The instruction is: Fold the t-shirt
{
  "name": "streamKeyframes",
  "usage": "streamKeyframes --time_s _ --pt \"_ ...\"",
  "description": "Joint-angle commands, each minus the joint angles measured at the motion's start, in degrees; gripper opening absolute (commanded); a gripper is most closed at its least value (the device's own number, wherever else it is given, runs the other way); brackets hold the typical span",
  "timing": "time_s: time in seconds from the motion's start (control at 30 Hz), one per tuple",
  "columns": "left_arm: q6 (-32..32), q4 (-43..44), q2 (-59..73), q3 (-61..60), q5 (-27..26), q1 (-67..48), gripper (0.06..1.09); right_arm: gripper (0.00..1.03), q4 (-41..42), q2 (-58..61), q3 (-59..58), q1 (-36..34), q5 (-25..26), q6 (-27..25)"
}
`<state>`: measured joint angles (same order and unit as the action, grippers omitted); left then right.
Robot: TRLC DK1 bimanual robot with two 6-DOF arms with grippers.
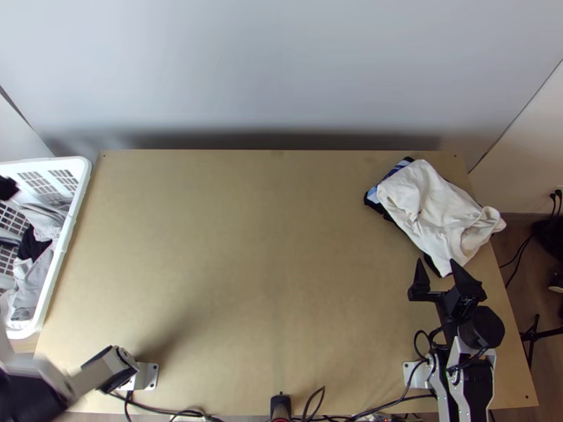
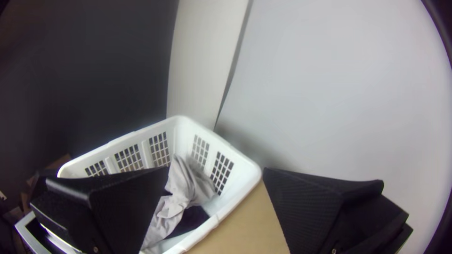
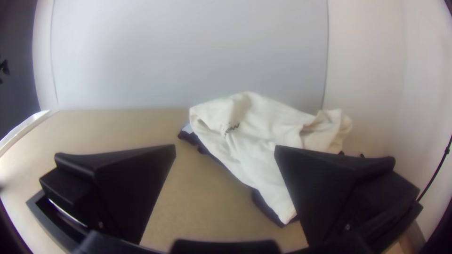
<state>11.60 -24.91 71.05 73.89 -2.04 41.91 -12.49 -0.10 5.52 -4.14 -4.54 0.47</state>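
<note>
While the right gripper (image 1: 436, 261) stands at the right side of the light wooden table (image 1: 246, 281), its two fingers are spread well apart, their tips close to the near end of a white garment (image 1: 422, 204). That garment lies rumpled and loosely spread in the table's far right part, on top of dark cloth (image 3: 266, 204), and one end of it reaches past the table's right edge. In the right wrist view, it lies ahead of the right gripper (image 3: 225, 146), partly seen between the fingers and partly hidden behind one of them; whether that finger touches it, I cannot tell.

The left gripper (image 1: 7, 188) is at the top view's left edge, by the white basket (image 1: 65, 243) that stands along the table's left side. In its own wrist view, the fingers of the left gripper (image 2: 216, 168) are also spread wide, with a gap between them. Grey cloth (image 2: 181, 183) lies bunched in the basket, seen through that gap beside the finger that covers part of the basket, with black cloth (image 2: 190, 220) next to it. Which of these garments is the t-shirt to fold, I cannot tell
</note>
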Motion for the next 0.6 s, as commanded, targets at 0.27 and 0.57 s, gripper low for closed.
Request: streamKeyframes --time_s 0.27,0.57 --pt "-2.19 -10.25 47.17 26.31 -0.77 8.8 1.04 0.98 0.1 0.01 0.02 0.36 0.93 0.06" --pt "-4.3 -7.0 60.88 32.99 -1.3 5.02 1.04 0.98 -0.08 0.01 0.02 0.1 1.28 0.15"
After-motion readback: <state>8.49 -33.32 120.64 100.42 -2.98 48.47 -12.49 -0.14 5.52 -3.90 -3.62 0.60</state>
